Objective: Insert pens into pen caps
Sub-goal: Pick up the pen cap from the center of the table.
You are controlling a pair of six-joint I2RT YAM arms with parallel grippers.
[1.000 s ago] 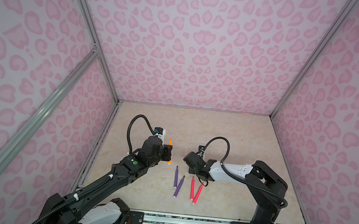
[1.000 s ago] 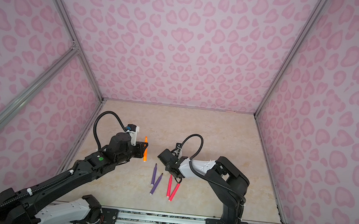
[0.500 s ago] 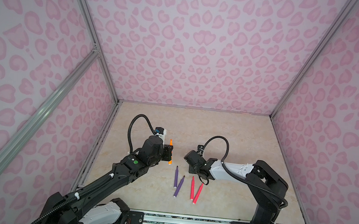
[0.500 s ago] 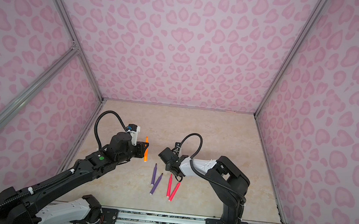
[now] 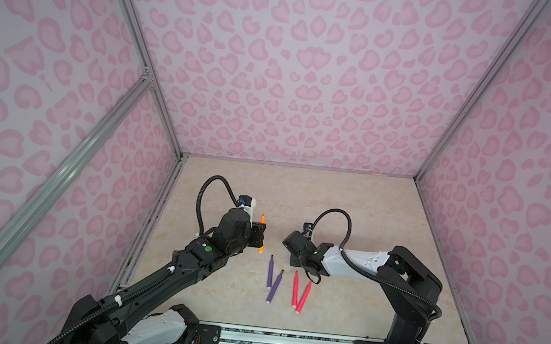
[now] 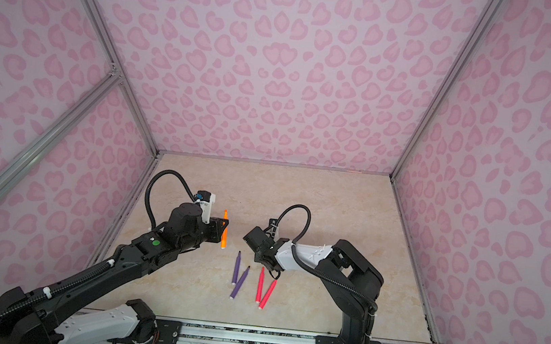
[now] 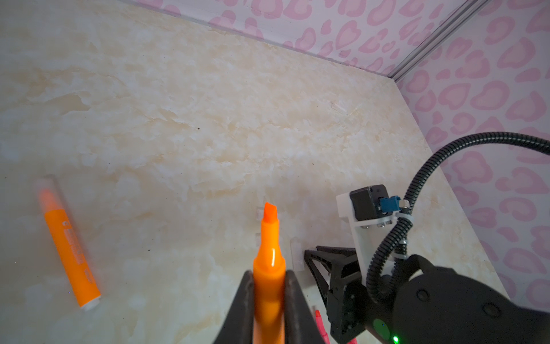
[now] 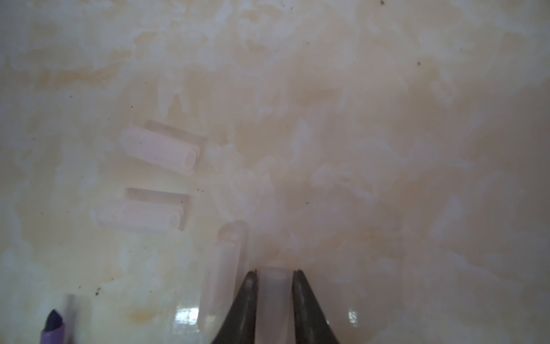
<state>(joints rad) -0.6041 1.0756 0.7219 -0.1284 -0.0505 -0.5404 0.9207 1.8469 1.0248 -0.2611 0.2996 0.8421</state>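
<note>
My left gripper [image 5: 261, 236] is shut on an orange pen [image 7: 269, 268], held above the table with its chisel tip pointing away from the jaws. My right gripper [image 8: 274, 275] is low over the table, its jaws still part open around a clear pen cap [image 8: 273, 297]. Three more pen caps [image 8: 160, 149] [image 8: 140, 216] [image 8: 221, 274] lie beside it. Two purple pens [image 5: 270, 271] [image 5: 274, 285] and two pink-red pens [image 5: 295, 288] [image 5: 304, 296] lie near the front. A second orange pen [image 7: 70, 244] lies on the table with a clear cap over its tip.
The beige marble table [image 5: 351, 206] is boxed in by pink patterned walls [image 5: 295, 76] on three sides. A metal rail [image 5: 283, 339] with both arm bases runs along the front edge. The right arm's cable loop [image 5: 332, 221] rises over its wrist.
The right gripper's jaws have drawn in towards the cap. Both arms stand almost where they were.
</note>
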